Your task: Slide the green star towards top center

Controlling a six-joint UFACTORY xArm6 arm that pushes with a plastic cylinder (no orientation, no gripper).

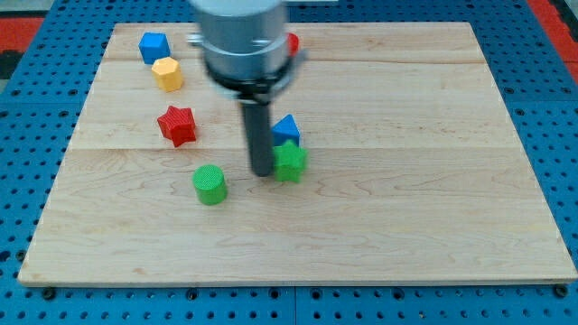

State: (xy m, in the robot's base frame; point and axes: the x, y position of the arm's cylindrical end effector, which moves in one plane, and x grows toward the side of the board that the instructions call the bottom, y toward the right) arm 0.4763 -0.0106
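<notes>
The arm carries no pincer, only a rod whose tip rests on the worktop. Left to right: blue cube, yellow block, red star, green cylinder, tip, then green star touching it, blue triangular block just behind.

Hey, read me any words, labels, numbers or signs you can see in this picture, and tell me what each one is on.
None: no readable text anywhere.
The wooden board, the green star, the blue block above it, the red star and the green cylinder carry no markings. The arm's grey housing above my tip is blurred, with no lettering discernible.
</notes>
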